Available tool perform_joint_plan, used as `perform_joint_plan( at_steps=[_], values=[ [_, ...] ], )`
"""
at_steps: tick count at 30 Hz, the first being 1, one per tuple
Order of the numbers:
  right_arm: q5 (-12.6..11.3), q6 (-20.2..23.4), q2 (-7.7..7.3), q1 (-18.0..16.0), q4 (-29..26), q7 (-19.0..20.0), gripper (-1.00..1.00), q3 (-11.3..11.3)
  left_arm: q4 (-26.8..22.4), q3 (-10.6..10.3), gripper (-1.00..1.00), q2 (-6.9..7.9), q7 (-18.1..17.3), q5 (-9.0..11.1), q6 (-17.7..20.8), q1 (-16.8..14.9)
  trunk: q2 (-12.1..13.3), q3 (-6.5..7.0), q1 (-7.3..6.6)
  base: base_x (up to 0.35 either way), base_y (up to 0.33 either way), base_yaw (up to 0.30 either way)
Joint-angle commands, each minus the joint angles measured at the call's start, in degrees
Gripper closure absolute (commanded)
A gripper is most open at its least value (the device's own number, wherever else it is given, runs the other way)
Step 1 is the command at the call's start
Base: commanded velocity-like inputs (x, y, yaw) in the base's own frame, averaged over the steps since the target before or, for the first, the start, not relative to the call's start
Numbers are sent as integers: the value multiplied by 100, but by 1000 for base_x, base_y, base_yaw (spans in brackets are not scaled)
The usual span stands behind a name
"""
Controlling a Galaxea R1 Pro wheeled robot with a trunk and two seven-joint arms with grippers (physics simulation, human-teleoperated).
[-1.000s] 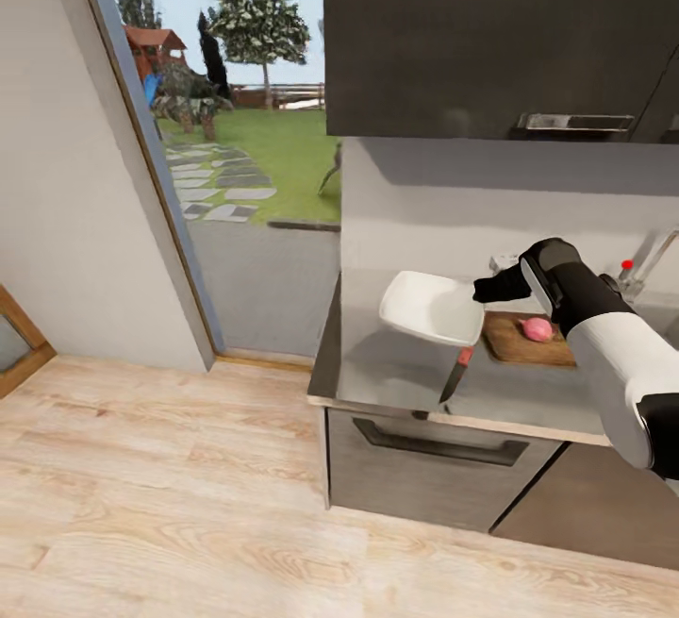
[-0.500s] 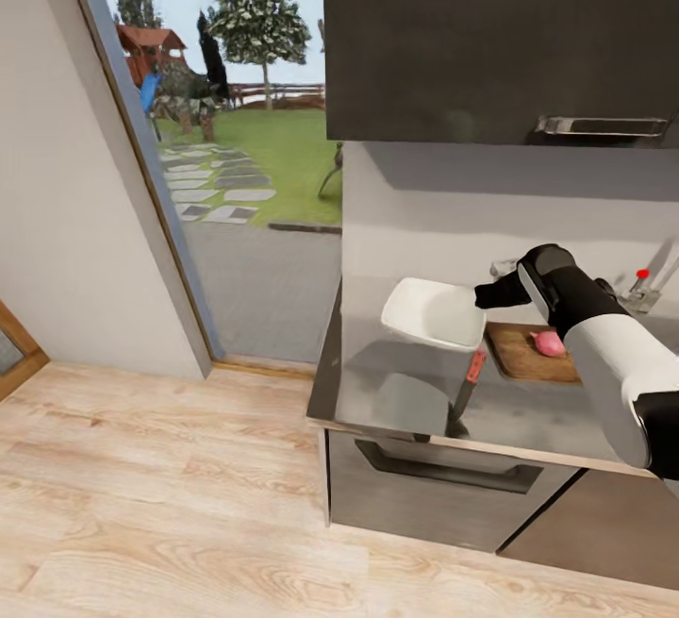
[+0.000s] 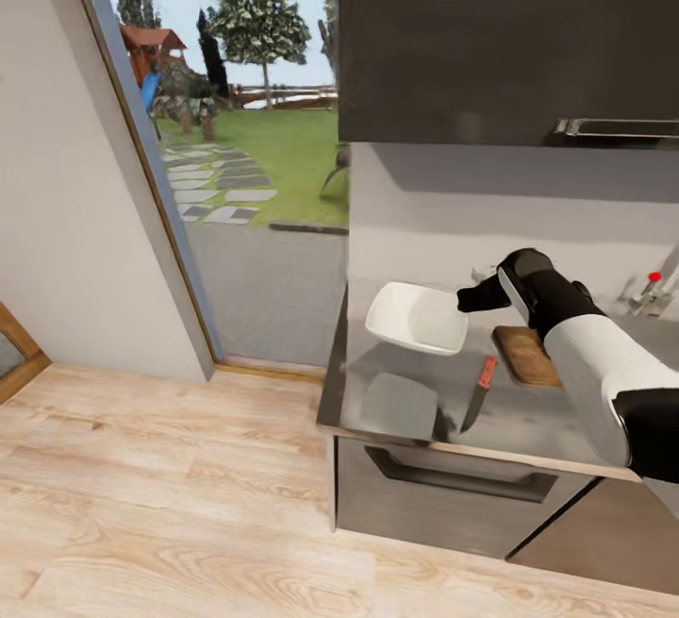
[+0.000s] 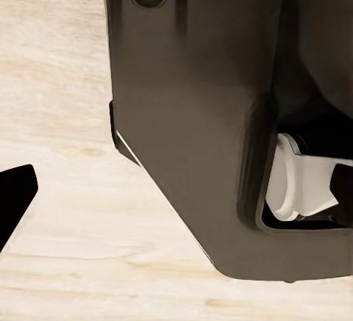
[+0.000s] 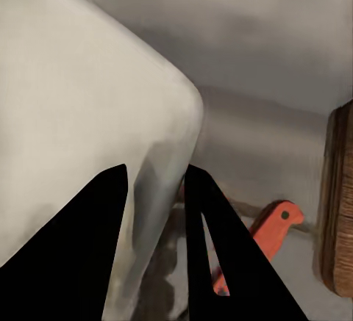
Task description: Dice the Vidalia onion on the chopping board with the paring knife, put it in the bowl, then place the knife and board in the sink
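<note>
My right gripper is shut on the right rim of the white bowl, which hangs a little above the countertop and casts a grey shadow there. In the right wrist view both dark fingers clamp the bowl's edge. The paring knife lies on the countertop, its orange-red handle towards the wall. Beside it lies the chopping board, partly covered by my right forearm. The Vidalia onion is hidden. My left gripper is open over the wood floor.
The tap with a red knob stands at the far right by the wall. Dark upper cabinets hang over the countertop. A drawer front sits below the edge. A glass door to the garden is on the left.
The view has shifted. My right gripper has carried the bowl left, away from the chopping board and the paring knife. The onion seen on the board earlier is now behind my forearm.
</note>
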Motion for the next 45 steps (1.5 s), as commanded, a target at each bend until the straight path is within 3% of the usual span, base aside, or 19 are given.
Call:
perform_joint_plan(
  at_steps=[1, 7, 19, 25, 30, 36, 45],
  values=[
    [32, -7, 12, -2, 112, 40, 100, 31, 32, -44, -100, -3, -32, 61, -44, -12, -12, -11, 5, 154, 243, 0],
    [37, -583, 42, 0, 629, 40, 100, 31, 32, -44, -100, -3, -32, 63, -44, -12, -12, -11, 5, 116, 155, 0],
    [41, -978, -4, 1, 1059, 48, 100, 22, 33, -44, -100, -3, -32, 66, -44, -12, -12, -11, 5, 4, 5, 0],
    [95, -1075, 25, 1, 1135, 76, 100, -6, 42, -44, -100, -11, -11, 79, -77, -12, -12, -11, 5, 0, 0, 0],
    [-9, -936, 84, 1, 1299, 39, 100, -136, 47, -44, -100, -14, -19, 78, -55, -12, -12, -11, 5, 0, 0, 0],
    [-92, -1114, 87, 1, 1495, -54, 100, -278, 50, -44, -100, -12, -23, 83, -36, -12, -12, -11, 5, 0, 0, 0],
    [-142, -1122, 90, 1, 1613, -58, 100, -269, 50, -44, -100, -12, -23, 83, -35, -12, -12, -11, 5, 0, 0, 0]
  ],
)
